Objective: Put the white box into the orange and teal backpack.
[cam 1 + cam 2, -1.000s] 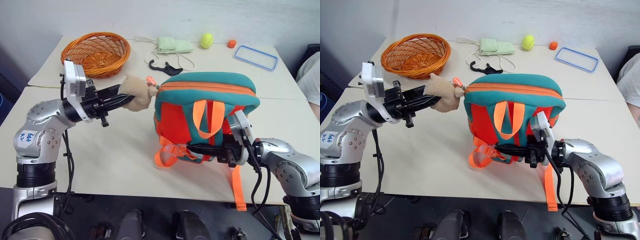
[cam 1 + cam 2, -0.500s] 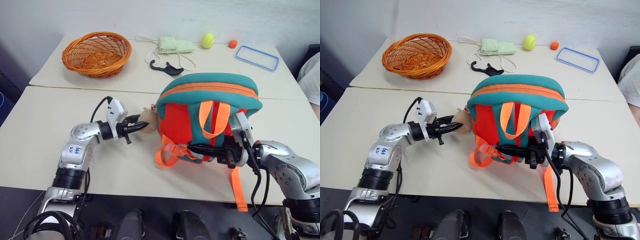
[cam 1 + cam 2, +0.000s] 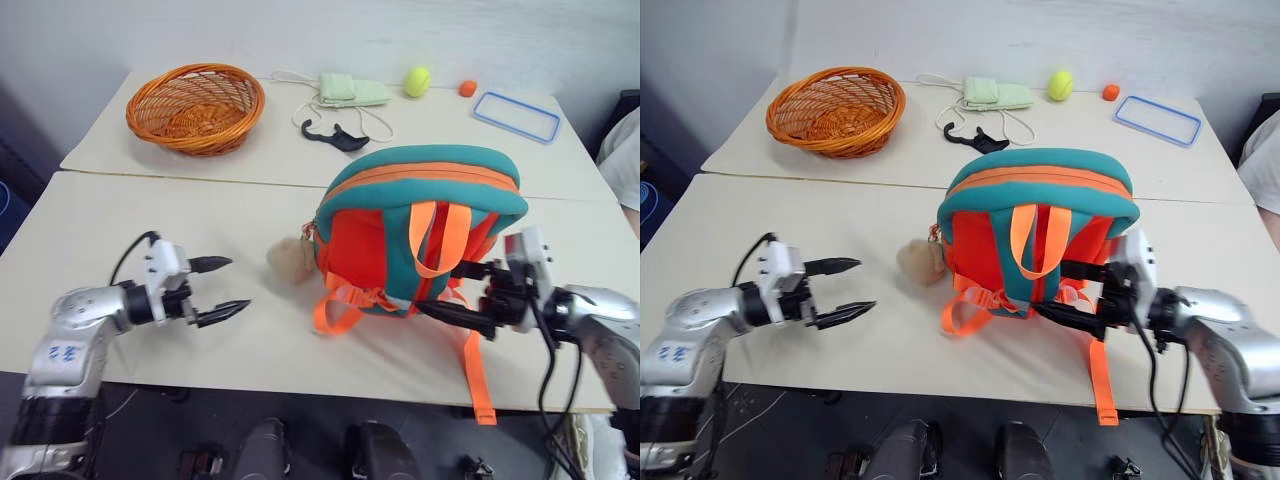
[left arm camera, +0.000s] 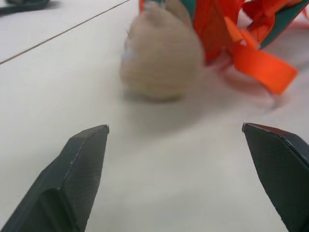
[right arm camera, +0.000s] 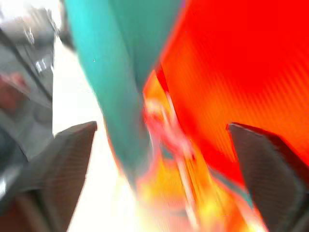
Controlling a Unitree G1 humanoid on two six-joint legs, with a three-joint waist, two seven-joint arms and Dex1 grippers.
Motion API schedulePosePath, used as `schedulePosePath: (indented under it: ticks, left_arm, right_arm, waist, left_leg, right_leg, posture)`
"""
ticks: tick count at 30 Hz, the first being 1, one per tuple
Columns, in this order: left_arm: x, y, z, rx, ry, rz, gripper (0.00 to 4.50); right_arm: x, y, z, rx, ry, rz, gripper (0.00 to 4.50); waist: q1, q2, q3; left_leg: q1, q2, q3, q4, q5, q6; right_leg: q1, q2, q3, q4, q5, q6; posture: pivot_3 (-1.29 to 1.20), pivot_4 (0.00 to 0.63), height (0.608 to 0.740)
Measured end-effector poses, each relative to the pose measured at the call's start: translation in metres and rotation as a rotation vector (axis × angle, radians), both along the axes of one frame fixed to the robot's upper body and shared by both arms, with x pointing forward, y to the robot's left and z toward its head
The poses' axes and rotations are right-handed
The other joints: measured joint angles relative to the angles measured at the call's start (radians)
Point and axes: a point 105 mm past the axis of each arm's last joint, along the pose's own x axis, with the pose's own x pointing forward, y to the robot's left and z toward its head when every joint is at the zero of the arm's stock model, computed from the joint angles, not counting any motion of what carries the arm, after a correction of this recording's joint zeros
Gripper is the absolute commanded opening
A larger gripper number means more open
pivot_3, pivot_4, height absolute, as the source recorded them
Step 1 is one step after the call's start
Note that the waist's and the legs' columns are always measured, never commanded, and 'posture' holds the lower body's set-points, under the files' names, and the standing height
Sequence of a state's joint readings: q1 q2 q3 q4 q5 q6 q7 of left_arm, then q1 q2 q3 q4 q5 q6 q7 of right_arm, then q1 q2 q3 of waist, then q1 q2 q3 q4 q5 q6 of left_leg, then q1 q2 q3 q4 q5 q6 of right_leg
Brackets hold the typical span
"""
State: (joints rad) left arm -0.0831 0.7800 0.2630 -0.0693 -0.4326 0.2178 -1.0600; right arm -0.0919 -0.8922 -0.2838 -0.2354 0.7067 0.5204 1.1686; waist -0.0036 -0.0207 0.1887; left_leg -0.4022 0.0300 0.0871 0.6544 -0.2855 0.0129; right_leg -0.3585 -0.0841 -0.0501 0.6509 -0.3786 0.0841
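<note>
The orange and teal backpack (image 3: pixel 420 225) stands upright on the table, straps facing me, zip closed along the top. Its tan plush toy (image 3: pixel 290 260) lies on the table by its left side, and shows in the upper middle of the left wrist view as plush toy (image 4: pixel 161 63). My left gripper (image 3: pixel 238 284) is open and empty, a short way left of the toy. My right gripper (image 3: pixel 435 287) is open at the backpack's lower right, its fingertips (image 3: pixel 1035 309) close by the orange straps, gripping nothing. The white box is out of view.
At the back of the table are an orange wicker basket (image 3: pixel 195 105), a green pouch (image 3: pixel 350 90), a black item (image 3: pixel 332 138), a tennis ball (image 3: pixel 415 80), a small orange ball (image 3: pixel 465 88) and a blue-rimmed clear lid (image 3: pixel 513 115). A person's sleeve (image 3: pixel 622 160) is at the right edge.
My left gripper let go of the plush toy, opened and drew back down and to the left. My right gripper opened off the straps and moved right. The toy dropped onto the table.
</note>
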Motion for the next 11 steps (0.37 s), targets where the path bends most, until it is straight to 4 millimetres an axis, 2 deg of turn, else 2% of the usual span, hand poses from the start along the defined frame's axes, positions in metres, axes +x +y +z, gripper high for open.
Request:
schedulePosePath:
  ticks: [3, 5, 7, 11]
  left_arm:
    - [-0.02, 0.01, -0.003, 0.041, -0.005, 0.014, 4.5]
    - [-0.035, 0.015, -0.01, 0.082, -0.004, 0.025, 4.5]
    - [-0.046, 0.021, -0.018, 0.115, 0.006, 0.047, 4.5]
    - [-0.046, 0.027, -0.016, 0.132, -0.039, 0.092, 4.5]
  right_arm:
    - [0.006, -0.033, 0.002, -0.061, -0.097, -0.086, 4.47]
    - [0.016, -0.057, 0.003, -0.127, -0.223, -0.153, 4.47]
    - [0.019, -0.075, -0.007, -0.177, -0.243, -0.193, 4.47]
    - [0.022, -0.077, -0.022, -0.215, -0.256, -0.158, 4.47]
  waist:
    - [-0.002, 0.0, 0.0]
    - [-0.007, 0.0, 0.0]
    - [-0.013, 0.0, 0.0]
    - [-0.02, 0.0, 0.0]
  left_leg:
    - [0.002, 0.0, 0.001, 0.0, 0.0, 0.0]
    - [0.004, 0.0, 0.003, -0.001, 0.0, 0.0]
    - [0.008, 0.0, 0.004, -0.006, 0.0, 0.0]
    - [0.011, 0.001, 0.004, -0.007, 0.0, 0.001]
  right_leg:
    - [0.002, 0.0, 0.0, -0.002, 0.0, 0.0]
    - [0.003, 0.0, 0.001, -0.002, 0.0, 0.0]
    - [0.005, 0.0, 0.002, -0.003, 0.0, 0.0]
    - [0.006, 0.001, 0.003, 0.0, 0.0, 0.0]
  posture:
    - [0.0, 0.15, 0.74]
    - [0.0, 0.15, 0.74]
    - [0.0, 0.15, 0.74]
    - [0.0, 0.15, 0.74]
